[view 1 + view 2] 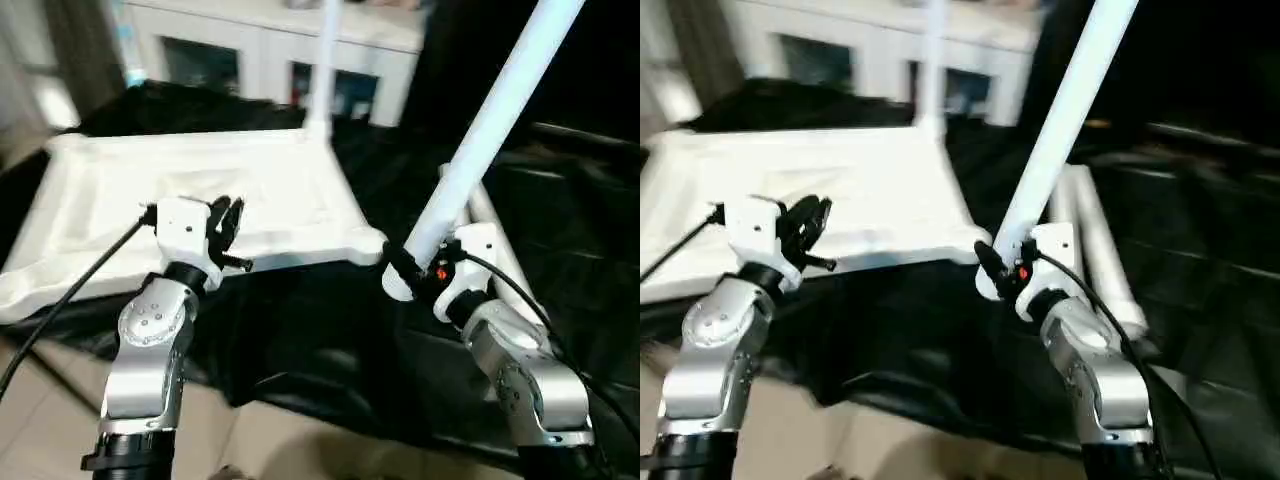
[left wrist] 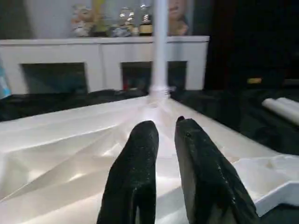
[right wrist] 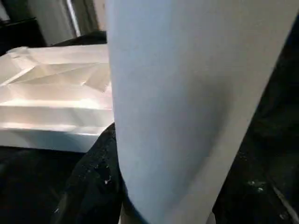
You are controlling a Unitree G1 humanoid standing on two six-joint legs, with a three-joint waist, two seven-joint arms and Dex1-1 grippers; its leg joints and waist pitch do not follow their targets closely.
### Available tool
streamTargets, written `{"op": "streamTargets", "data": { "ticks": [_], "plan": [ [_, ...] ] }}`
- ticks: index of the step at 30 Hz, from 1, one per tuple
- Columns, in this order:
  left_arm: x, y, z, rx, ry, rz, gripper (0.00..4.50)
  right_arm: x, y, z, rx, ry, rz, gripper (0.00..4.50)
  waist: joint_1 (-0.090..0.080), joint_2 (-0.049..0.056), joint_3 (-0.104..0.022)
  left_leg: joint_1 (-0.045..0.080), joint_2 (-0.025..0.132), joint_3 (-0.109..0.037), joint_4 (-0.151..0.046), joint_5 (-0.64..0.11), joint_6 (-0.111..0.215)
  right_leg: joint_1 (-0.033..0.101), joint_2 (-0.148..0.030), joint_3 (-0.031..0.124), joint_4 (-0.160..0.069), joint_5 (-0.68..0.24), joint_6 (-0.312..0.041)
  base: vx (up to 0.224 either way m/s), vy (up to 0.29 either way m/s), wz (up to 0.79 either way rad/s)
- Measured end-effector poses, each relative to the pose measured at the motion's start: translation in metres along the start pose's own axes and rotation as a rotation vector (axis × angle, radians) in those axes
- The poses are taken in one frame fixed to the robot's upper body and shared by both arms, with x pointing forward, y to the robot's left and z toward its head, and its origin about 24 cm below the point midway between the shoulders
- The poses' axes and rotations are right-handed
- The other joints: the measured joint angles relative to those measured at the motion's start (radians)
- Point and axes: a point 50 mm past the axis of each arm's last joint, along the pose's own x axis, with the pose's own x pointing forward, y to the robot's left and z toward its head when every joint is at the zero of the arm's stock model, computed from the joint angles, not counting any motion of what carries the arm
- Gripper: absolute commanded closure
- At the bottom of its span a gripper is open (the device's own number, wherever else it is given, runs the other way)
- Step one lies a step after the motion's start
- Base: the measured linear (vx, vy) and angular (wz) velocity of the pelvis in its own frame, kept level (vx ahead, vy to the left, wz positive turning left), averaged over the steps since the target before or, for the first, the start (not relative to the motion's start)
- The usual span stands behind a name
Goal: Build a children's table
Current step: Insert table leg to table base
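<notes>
Meanwhile right gripper [image 1: 400, 272] grips a tilted leg [image 1: 480, 140]; left gripper [image 2: 163, 154], narrowly parted, holds nothing above the tabletop [image 1: 120, 190].

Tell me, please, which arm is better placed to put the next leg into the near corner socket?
Right. The right end effector already holds a leg, its lower end close beside the near corner socket of the table top. The left end effector holds nothing and hovers over the top.
</notes>
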Motion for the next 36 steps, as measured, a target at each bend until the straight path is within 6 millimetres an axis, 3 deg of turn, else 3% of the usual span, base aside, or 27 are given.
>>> {"op": "streamTargets", "data": {
  "ticks": [1, 2, 4, 5, 6, 8, 10, 12, 15, 16, 18, 20, 21, 22, 24, 25, 26, 28, 29, 31, 36],
  "plan": [
    [-0.001, -0.001, 0.000, -0.004, 0.004, 0.002, 3.62, -0.001, -0.001, 0.000, -0.006, 0.002, 0.001, 2.57, 0.001, -0.008, -0.001, 0.020, 0.003, 0.019, 0.005, -0.017, -0.009, -0.006, 0.004, 0.010, 0.002, 0.001, 0.000, 0.061, -0.047, -0.39],
    [-0.003, 0.000, -0.001, -0.004, 0.011, 0.006, 3.62, 0.001, 0.000, 0.002, -0.013, -0.001, 0.011, 2.57, 0.012, -0.004, 0.001, 0.034, 0.007, 0.029, 0.010, -0.045, -0.014, -0.006, 0.010, 0.020, 0.002, 0.001, 0.000, 0.061, -0.047, -0.39],
    [-0.004, 0.003, -0.001, 0.002, 0.019, 0.014, 3.62, 0.001, 0.002, 0.002, -0.016, 0.000, 0.021, 2.57, 0.011, 0.005, 0.000, 0.061, 0.015, 0.029, 0.005, -0.056, -0.023, -0.006, 0.016, 0.019, 0.000, 0.001, -0.001, 0.078, 0.009, -0.84],
    [-0.004, 0.003, -0.001, 0.003, 0.019, 0.016, 3.62, 0.001, 0.002, 0.001, -0.019, 0.003, 0.023, 2.57, 0.006, 0.003, -0.002, 0.058, 0.012, 0.018, 0.005, -0.058, -0.027, -0.001, 0.012, 0.008, 0.001, 0.001, -0.002, 0.087, 0.025, -0.88],
    [-0.004, 0.002, 0.001, 0.003, 0.015, 0.015, 3.62, 0.000, 0.001, 0.001, -0.023, 0.007, 0.025, 2.57, -0.001, 0.005, -0.006, 0.051, 0.010, -0.003, 0.009, -0.059, -0.028, -0.001, 0.011, -0.005, -0.002, 0.001, -0.002, 0.118, 0.024, -0.65],
    [-0.003, -0.004, 0.002, -0.010, 0.016, -0.007, 3.62, -0.002, -0.003, 0.001, -0.038, 0.016, 0.021, 2.57, -0.014, -0.005, -0.010, 0.045, -0.001, -0.025, 0.008, -0.068, -0.028, -0.006, 0.014, -0.010, -0.004, 0.004, -0.006, 0.126, 0.007, -0.30],
    [-0.006, -0.007, 0.002, -0.017, 0.023, -0.016, 3.62, -0.003, -0.004, 0.001, -0.041, 0.019, 0.021, 2.57, -0.009, -0.010, -0.015, 0.041, -0.011, -0.030, 0.008, -0.074, -0.009, -0.007, 0.015, -0.004, 0.000, 0.011, -0.019, 0.122, -0.014, 0.01],
    [-0.009, -0.004, 0.001, -0.012, 0.032, -0.006, 3.62, -0.001, -0.003, 0.001, -0.042, 0.020, 0.026, 2.57, 0.008, -0.009, -0.020, 0.035, -0.011, -0.031, 0.001, -0.076, -0.008, -0.007, 0.017, -0.003, 0.000, 0.002, -0.027, 0.134, -0.011, 0.15],
    [-0.014, 0.006, 0.000, -0.003, 0.045, 0.043, 3.62, 0.008, 0.008, 0.005, -0.057, 0.014, 0.084, 2.57, 0.025, -0.012, -0.026, 0.033, -0.016, -0.036, -0.006, -0.086, -0.005, -0.019, 0.014, 0.000, 0.014, -0.023, -0.046, 0.175, -0.006, 0.17],
    [-0.015, 0.007, -0.001, 0.002, 0.054, 0.053, 3.62, 0.009, 0.010, 0.005, -0.060, 0.017, 0.100, 2.57, 0.029, -0.016, -0.028, 0.034, -0.020, -0.047, -0.004, -0.094, 0.006, -0.021, 0.015, 0.006, 0.026, -0.038, -0.065, 0.161, 0.006, 0.23],
    [-0.016, 0.008, -0.003, 0.002, 0.065, 0.069, 3.62, 0.010, 0.010, 0.003, -0.061, 0.026, 0.109, 2.57, 0.030, -0.026, -0.033, 0.030, -0.033, -0.050, 0.007, -0.107, 0.030, -0.022, 0.015, 0.027, 0.051, -0.061, -0.083, 0.151, 0.015, 0.27],
    [-0.016, 0.007, -0.001, 0.000, 0.063, 0.073, 3.62, 0.008, 0.008, 0.002, -0.130, 0.044, 0.130, 2.57, 0.034, -0.033, -0.036, 0.009, -0.036, -0.052, 0.044, -0.116, 0.048, -0.020, 0.026, 0.068, 0.071, -0.077, -0.055, 0.103, 0.044, 0.41],
    [-0.016, 0.006, 0.001, 0.002, 0.057, 0.069, 3.62, 0.007, 0.008, 0.002, -0.151, 0.048, 0.139, 2.57, 0.032, -0.037, -0.036, -0.014, -0.037, -0.067, 0.064, -0.116, 0.061, -0.019, 0.030, 0.071, 0.072, -0.080, -0.047, 0.065, 0.030, 0.57],
    [-0.017, 0.007, 0.002, 0.008, 0.051, 0.077, 3.62, 0.008, 0.010, 0.001, -0.147, 0.047, 0.149, 2.57, 0.034, -0.035, -0.038, -0.018, -0.025, -0.078, 0.073, -0.116, 0.059, -0.026, 0.039, 0.076, 0.084, -0.076, -0.036, 0.056, -0.008, 0.48],
    [-0.022, 0.016, -0.001, 0.021, 0.067, 0.117, 3.62, 0.012, 0.016, 0.002, -0.130, 0.036, 0.158, 2.57, 0.033, -0.042, -0.043, -0.012, -0.021, -0.087, 0.072, -0.116, -0.002, -0.065, 0.040, 0.089, 0.126, -0.071, -0.034, 0.028, -0.004, 0.24],
    [-0.025, 0.023, -0.001, 0.029, 0.071, 0.142, 3.62, 0.013, 0.020, 0.002, -0.118, 0.029, 0.174, 2.57, 0.033, -0.048, -0.044, -0.013, -0.030, -0.087, 0.070, -0.114, -0.019, -0.071, 0.036, 0.107, 0.120, -0.071, -0.020, -0.057, -0.024, 0.01],
    [-0.023, 0.023, 0.001, 0.026, 0.062, 0.145, 3.62, 0.013, 0.020, 0.001, -0.119, 0.032, 0.174, 2.57, 0.033, -0.050, -0.046, -0.019, -0.035, -0.080, 0.065, -0.111, -0.023, -0.066, 0.032, 0.120, 0.112, -0.082, 0.019, -0.057, -0.024, 0.01],
    [-0.021, 0.019, 0.003, 0.016, 0.048, 0.144, 3.62, 0.010, 0.016, -0.002, -0.121, 0.049, 0.162, 2.57, 0.037, -0.048, -0.043, -0.020, -0.035, -0.069, 0.050, -0.097, -0.040, -0.066, 0.033, 0.126, 0.111, -0.073, 0.024, -0.095, -0.019, 0.09],
    [-0.020, 0.018, 0.003, 0.013, 0.046, 0.140, 3.62, 0.010, 0.015, -0.003, -0.123, 0.053, 0.159, 2.57, 0.037, -0.047, -0.042, -0.019, -0.033, -0.068, 0.047, -0.091, -0.042, -0.063, 0.036, 0.126, 0.106, -0.066, 0.022, -0.109, -0.025, 0.08],
    [-0.018, 0.017, 0.006, 0.016, 0.035, 0.140, 3.62, 0.009, 0.012, -0.002, -0.127, 0.050, 0.149, 2.57, 0.033, -0.036, -0.036, -0.015, -0.015, -0.067, 0.041, -0.084, -0.051, -0.050, 0.045, 0.118, 0.081, -0.050, 0.007, -0.129, -0.021, -0.01],
    [-0.009, 0.018, 0.007, 0.062, 0.061, 0.026, 3.62, 0.010, 0.011, -0.002, -0.120, 0.047, 0.143, 2.57, 0.033, -0.033, -0.032, -0.016, 0.001, -0.052, 0.031, -0.056, -0.057, -0.046, 0.045, 0.106, 0.068, -0.022, 0.000, -0.121, -0.021, 0.04]
  ]
}}
